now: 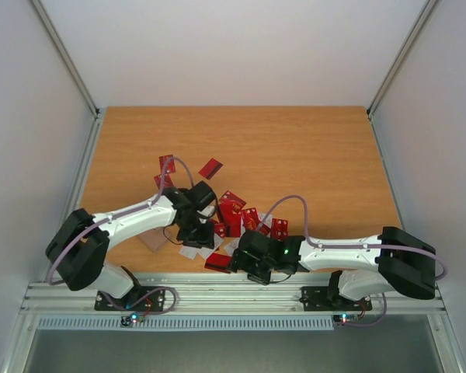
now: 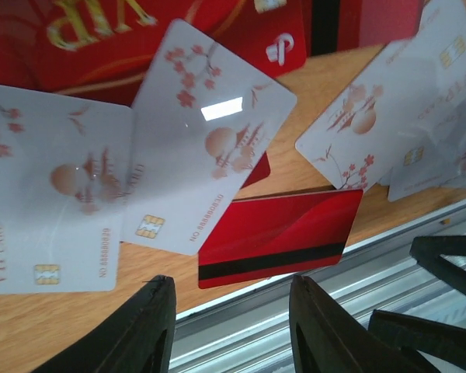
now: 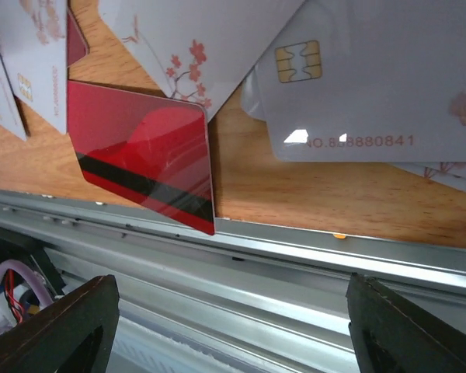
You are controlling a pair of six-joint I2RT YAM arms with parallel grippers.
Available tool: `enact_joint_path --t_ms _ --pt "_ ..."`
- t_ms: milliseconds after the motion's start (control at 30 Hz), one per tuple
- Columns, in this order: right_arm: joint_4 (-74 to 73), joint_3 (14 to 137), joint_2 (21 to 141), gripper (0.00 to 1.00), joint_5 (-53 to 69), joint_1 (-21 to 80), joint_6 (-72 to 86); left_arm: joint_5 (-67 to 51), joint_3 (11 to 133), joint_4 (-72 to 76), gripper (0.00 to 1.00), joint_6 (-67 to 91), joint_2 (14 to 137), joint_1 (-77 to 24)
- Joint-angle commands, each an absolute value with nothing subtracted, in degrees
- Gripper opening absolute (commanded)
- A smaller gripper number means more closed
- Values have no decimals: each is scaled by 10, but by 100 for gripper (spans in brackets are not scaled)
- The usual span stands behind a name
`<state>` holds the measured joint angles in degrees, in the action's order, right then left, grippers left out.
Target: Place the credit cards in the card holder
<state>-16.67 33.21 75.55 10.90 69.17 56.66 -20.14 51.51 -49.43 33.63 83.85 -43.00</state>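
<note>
Tan card holder lies flat near the front edge, left of the left gripper, whose fingers stand apart, holding nothing. Credit cards lie heaped in the middle, one red card just past those fingers, by the metal rail. The right gripper hangs wide open over that rail, with wide table behind the heap.

Orange-brown wooden bench, grain visible, sits inside enclosure. Silver ribbed aluminium rail runs along its near edge, touching wood. Pale perforated vent strip just below rail. Plain white walls at back and both sides. Thin grey metal corner posts slant up from back corners.
</note>
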Motion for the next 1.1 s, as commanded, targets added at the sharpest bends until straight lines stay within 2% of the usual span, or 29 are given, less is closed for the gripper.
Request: enact_joint_path --t_ms 0,267,800,1067 --pt "-94 311 755 81 89 702 620 -196 525 -476 44 323 865 -466" --pt "-81 304 765 80 68 722 630 -134 529 -469 52 346 908 -520" --pt "-26 261 769 80 39 748 661 -98 545 -446 59 366 932 -533" --pt "-2 252 776 80 35 751 664 -43 542 -465 60 371 963 -556"
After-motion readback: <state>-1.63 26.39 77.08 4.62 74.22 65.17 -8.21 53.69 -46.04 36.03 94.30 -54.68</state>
